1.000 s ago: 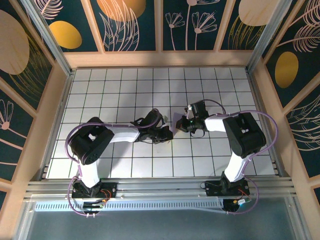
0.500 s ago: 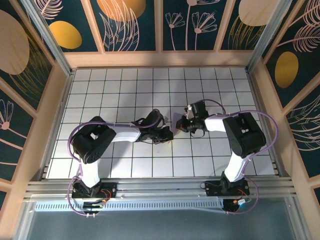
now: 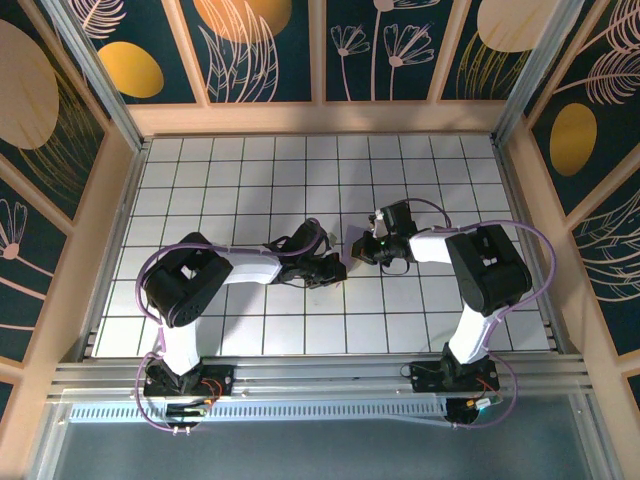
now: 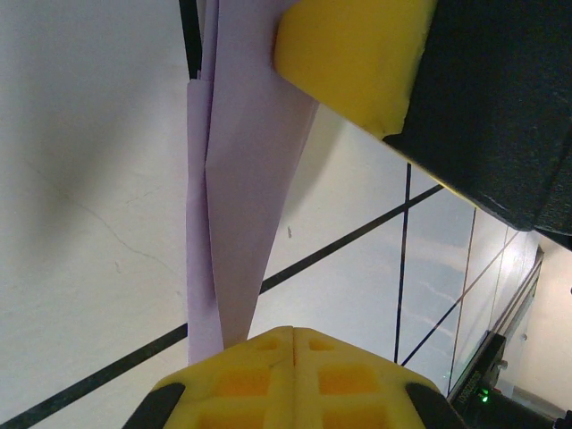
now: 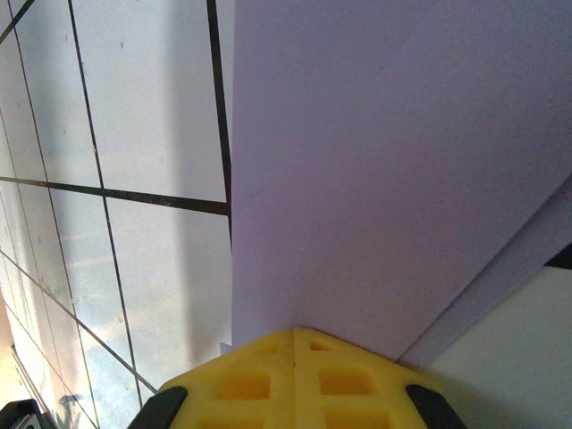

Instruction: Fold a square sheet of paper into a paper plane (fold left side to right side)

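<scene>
Paper [image 4: 237, 179] is already folded narrow, a long tapering strip with layered edges. In the top view it sits mid-frame on the grid table [image 3: 250, 180], between the two grippers, which are close together.

L gripper [image 3: 327, 268]: fingers shut. The R gripper's yellow pad [image 4: 349, 49] is at the top of the wrist frame, overlapping the strip's wide end. Both L fingers are at the bottom edge, by the tip. Can't tell if they're actually gripping the paper.

R gripper [image 3: 366, 249]: a big lavender flap covers most of the upper right of its wrist frame and runs right down to the fingers. Both fingers show, shut together, so it looks clamped on the flap.

Risks, as I judge them:
- Thin paper w/ little pinning it. If the R side sweeps the flap over while the L pad isn't holding, the whole strip slides and the crease lands off the centre line.
- If the L pad drags sideways, the layers shear apart, giving a crooked edge.
- Too much pull at the flap edge could wrinkle or tear it at the existing crease.
- Grippers are v. near each other, so a wide sweep could bump fingers.
</scene>
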